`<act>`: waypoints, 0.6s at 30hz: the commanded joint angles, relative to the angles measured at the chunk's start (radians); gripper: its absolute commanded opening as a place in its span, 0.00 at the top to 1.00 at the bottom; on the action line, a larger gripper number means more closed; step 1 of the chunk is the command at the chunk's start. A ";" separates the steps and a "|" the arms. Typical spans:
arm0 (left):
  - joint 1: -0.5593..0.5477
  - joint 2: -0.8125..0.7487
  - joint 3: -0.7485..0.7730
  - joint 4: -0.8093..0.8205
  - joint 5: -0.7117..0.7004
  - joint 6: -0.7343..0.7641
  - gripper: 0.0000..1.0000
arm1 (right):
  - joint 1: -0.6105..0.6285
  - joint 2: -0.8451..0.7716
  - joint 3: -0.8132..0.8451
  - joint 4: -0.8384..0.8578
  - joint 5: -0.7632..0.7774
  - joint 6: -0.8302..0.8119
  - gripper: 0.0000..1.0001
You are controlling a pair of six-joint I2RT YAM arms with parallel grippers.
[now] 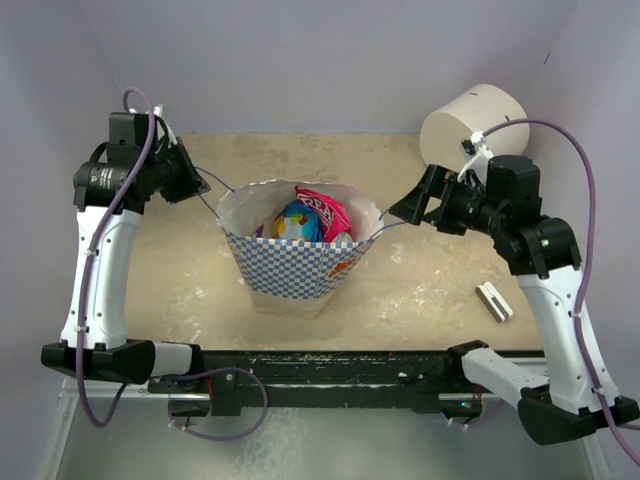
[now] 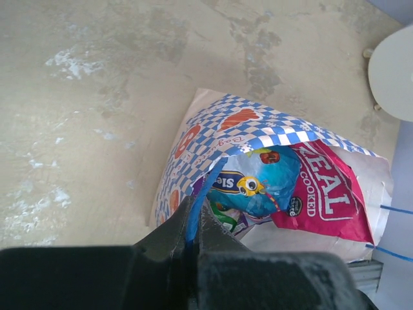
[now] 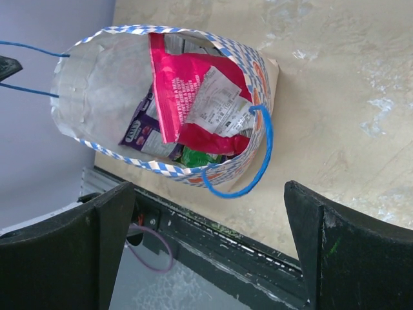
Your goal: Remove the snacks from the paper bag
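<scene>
grips a blue cord (image 2: 197,197) of the bag (image 2: 213,129) in the left gripper (image 2: 193,219), jaws pressed together on it, just off the bag's left rim. draws that cord out straight from the rim. hovers the right gripper (image 3: 208,190) just off the bag's right rim, jaws spread wide, touching nothing. frames the second cord loop (image 3: 255,174) between those fingers in the wrist view, slack and hanging from the rim. stands the bag upright and open-mouthed on the table (image 1: 180,270), midway between both grippers. holds the snacks, all inside the bag: a pink packet (image 2: 329,200) tallest, a blue packet (image 2: 258,181) against it, a purple packet (image 3: 139,135) and a green packet (image 3: 197,155) lower down. sets a white cylinder (image 1: 472,122) behind the bag to its right, and a small white piece (image 1: 494,301) on the table to the bag's right.
</scene>
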 commanded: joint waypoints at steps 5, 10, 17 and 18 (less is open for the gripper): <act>0.045 -0.034 0.124 0.007 -0.133 -0.015 1.00 | 0.004 0.143 0.011 0.057 -0.106 -0.026 0.00; 0.069 -0.008 0.218 0.006 -0.195 -0.009 1.00 | 0.056 0.224 0.016 0.099 -0.156 -0.026 0.16; 0.102 0.055 0.384 0.019 -0.272 0.038 1.00 | 0.162 0.348 0.054 0.150 -0.175 -0.006 0.47; 0.105 0.061 0.399 0.024 -0.283 0.051 1.00 | 0.180 0.363 0.057 0.168 -0.184 0.002 0.47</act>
